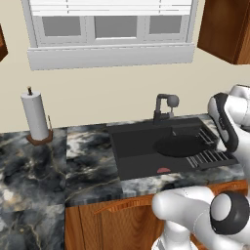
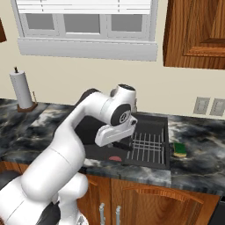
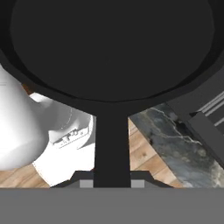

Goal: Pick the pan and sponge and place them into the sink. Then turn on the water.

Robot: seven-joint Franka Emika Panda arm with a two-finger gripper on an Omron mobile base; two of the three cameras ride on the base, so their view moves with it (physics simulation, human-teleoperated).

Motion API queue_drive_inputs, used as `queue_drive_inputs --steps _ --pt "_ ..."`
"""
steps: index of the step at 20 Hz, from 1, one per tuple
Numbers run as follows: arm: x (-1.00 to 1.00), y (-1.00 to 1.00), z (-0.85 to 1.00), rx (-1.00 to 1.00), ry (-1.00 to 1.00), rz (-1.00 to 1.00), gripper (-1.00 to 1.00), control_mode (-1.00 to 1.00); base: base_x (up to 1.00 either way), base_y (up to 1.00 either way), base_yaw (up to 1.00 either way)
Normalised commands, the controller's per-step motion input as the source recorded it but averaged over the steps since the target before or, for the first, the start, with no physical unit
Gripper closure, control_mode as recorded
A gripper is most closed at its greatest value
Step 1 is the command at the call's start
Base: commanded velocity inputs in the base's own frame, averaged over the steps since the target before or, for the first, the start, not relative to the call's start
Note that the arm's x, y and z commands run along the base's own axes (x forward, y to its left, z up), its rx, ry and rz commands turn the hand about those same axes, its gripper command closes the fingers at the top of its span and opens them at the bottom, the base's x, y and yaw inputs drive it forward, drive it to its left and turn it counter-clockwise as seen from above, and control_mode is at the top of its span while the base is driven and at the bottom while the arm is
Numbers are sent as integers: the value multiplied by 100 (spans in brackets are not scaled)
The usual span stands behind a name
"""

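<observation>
Claw (image 3: 112, 183) clamped on pan (image 3: 112, 48) handle at bottom centre of hand view; handle runs straight up from fingers, pan body fills upper frame. Left base view: pan (image 1: 181, 145) at centre right, over right half of sink (image 1: 136, 146), partly above rack (image 1: 210, 154). Judged next: lower and release. Sponge (image 2: 179, 149) on counter, right of sink (image 2: 151, 163), untouched
</observation>
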Motion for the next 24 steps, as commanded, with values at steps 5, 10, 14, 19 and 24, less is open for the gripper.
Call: queue_drive_inputs --steps 5,10,14,19,24 --pt "1 25 -23 -3 0 -6 100 -100 0 0 0" --pt "0 31 -28 0 0 -8 100 -100 0 0 0" --pt "5 25 -12 0 0 -13 100 -100 0 0 0" --pt "5 16 -12 0 -4 -14 100 -100 0 0 0" --pt "0 13 -12 0 -3 -12 100 -100 0 0 0"
